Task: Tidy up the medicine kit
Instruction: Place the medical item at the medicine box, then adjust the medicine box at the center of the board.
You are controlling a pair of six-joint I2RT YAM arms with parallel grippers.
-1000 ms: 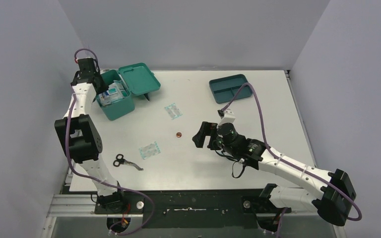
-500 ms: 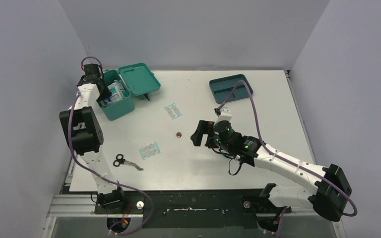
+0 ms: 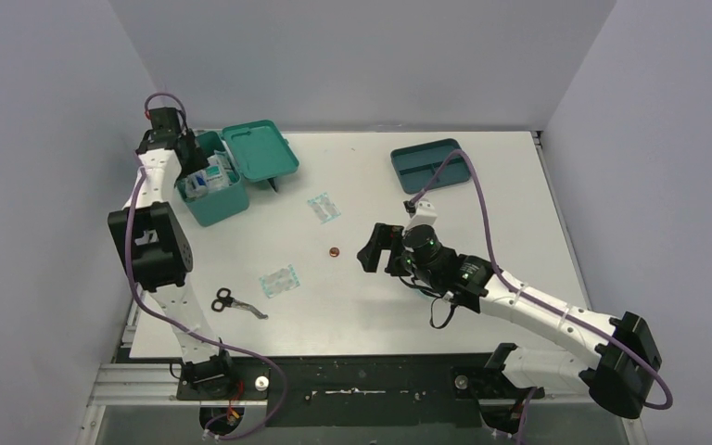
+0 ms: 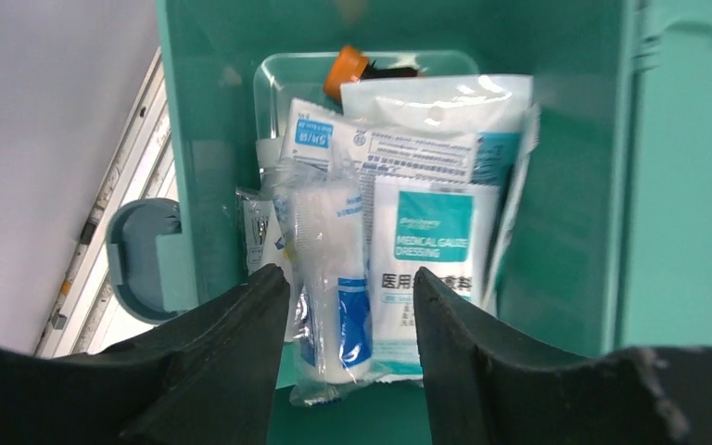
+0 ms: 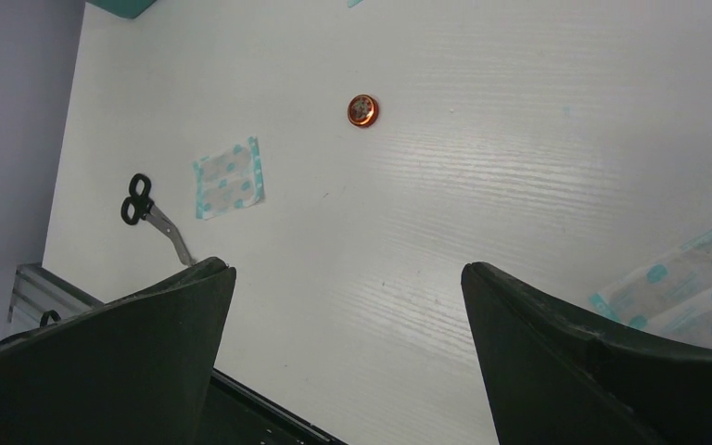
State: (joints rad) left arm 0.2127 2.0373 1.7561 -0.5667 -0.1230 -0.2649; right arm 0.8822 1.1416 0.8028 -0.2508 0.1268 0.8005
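Medicine kit [image 3: 221, 202] sits at the table's [image 3: 482, 213] far left corner. The left arm covers its left rim from above, and in the wrist view the black fingers [image 4: 232, 362] cut off its near end. An orange cap [image 4: 346, 67] in a clear case shows only partly behind the packets. The left pincer [image 4: 348, 278] hangs over the open box, jaws partly apart on either side of a wrapped bandage roll [image 4: 329, 269] without gripping it; a gauze dressing packet [image 4: 436, 269] lies beside the roll. The right pincer [image 5: 345, 269] is spread wide and empty above the table, near a small orange disc [image 5: 362, 110]. The kit opens upward with its lid [image 3: 260, 151] swung to the right. Its long axis runs near to far, slightly slanted.
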